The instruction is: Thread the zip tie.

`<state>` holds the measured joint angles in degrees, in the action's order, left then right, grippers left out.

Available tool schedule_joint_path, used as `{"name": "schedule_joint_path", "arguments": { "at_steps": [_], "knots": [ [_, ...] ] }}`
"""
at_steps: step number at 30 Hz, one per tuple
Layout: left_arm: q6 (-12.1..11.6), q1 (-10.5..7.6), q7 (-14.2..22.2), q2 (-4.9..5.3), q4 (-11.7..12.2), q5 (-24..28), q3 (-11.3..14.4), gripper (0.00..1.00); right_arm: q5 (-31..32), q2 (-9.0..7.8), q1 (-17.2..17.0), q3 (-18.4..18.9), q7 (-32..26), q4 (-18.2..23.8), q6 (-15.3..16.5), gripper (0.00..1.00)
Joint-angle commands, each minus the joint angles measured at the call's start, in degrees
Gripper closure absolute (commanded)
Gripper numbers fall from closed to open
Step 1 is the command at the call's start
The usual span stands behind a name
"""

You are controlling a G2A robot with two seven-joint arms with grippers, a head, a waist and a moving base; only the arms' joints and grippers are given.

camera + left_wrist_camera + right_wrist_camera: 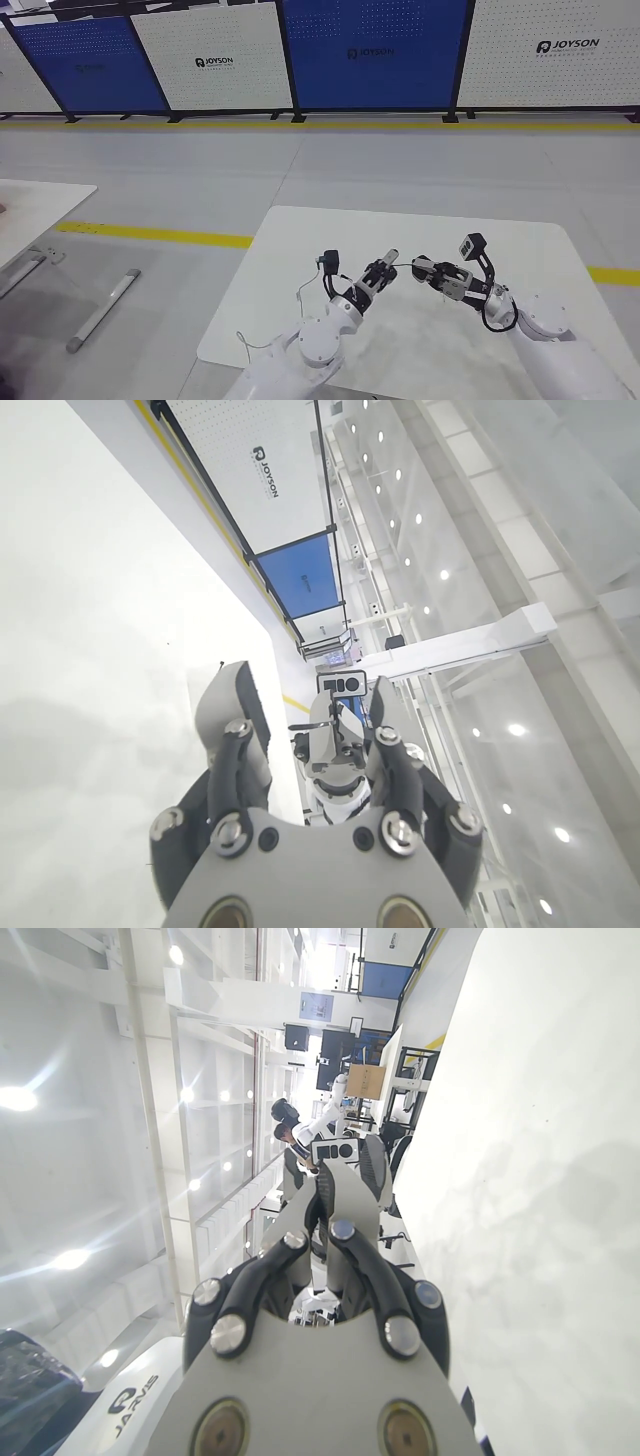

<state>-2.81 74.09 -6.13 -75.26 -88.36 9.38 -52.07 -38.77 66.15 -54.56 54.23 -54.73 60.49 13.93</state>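
Zip tie (306, 726): a thin dark strip, pinched at the tips of the right gripper (325, 1173) and sticking out sideways from them. It is held in the air above the middle of the white table (300, 300), not touching it.

Right gripper (420, 265): jaws pressed together on the strip, over the table's middle.

Left gripper (310, 685): jaws apart with the strip's free end between the pads. It sits over the table's middle (388, 260), tip to tip with the right gripper and just beside it.

Beyond the table's far edge: a yellow floor line (150, 233), then blue and white perforated panels (210, 60).
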Motion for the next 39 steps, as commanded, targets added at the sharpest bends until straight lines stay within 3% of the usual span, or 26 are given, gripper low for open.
{"name": "schedule_joint_path", "arguments": {
  "at_steps": [1, 6, 8, 10, 11, 13, 15, 21, 30, 32, 39],
  "knots": [
    [0.1, -0.02, 0.1, -0.08, 0.1, -0.2, 0.0, 0.97, 0.0, 0.00, 0.0, 0.0, 0.0, 0.0, 0.0, 1.00],
    [0.1, 0.00, 0.0, -0.32, 0.4, -0.9, 0.2, 0.93, 0.0, 0.00, 0.0, 0.0, 0.0, 0.0, 0.0, 1.00],
    [0.0, 0.04, 0.5, -0.38, 0.5, -0.8, 0.2, 0.87, 0.0, 0.00, 0.0, 0.0, 0.0, 0.0, 0.0, 1.00],
    [-0.3, 0.18, 1.1, -0.42, 0.3, -0.8, 0.2, 0.88, 0.0, 0.00, 0.0, 0.0, 0.0, 0.0, 0.0, 1.00],
    [-0.4, 0.25, 1.3, -0.43, 0.3, -0.9, 0.1, 0.85, 0.0, 0.00, 0.0, 0.0, 0.0, 0.0, 0.0, 1.00],
    [-0.4, 0.40, 1.7, -0.46, 0.1, -0.7, 0.0, 0.64, 0.0, 0.00, 0.0, 0.0, 0.0, 0.0, 0.0, 1.00],
    [-0.4, 0.52, 2.0, -0.47, -0.1, -0.8, -0.2, 0.59, 0.0, 0.00, 0.0, 0.0, 0.0, 0.0, 0.0, 1.00],
    [-0.3, 1.03, 2.7, -0.49, -0.8, -1.3, -0.6, 0.65, 0.0, 0.00, 0.0, 0.0, 0.0, 0.0, 0.0, 1.00],
    [-0.4, 1.31, 3.4, -0.64, -1.0, -1.5, -1.1, 0.89, 0.0, 0.00, 0.0, 0.0, 0.0, 0.0, 0.0, 1.00],
    [-0.5, 1.33, 3.5, -0.68, -1.0, -1.5, -1.1, 1.00, 0.0, 0.00, 0.0, 0.0, 0.0, 0.0, 0.0, 1.00],
    [-0.6, 1.31, 3.7, -0.85, -0.8, -1.7, -1.4, 1.00, 0.0, 0.00, 0.0, 0.0, 0.0, 0.0, 0.0, 1.00]
  ]
}}
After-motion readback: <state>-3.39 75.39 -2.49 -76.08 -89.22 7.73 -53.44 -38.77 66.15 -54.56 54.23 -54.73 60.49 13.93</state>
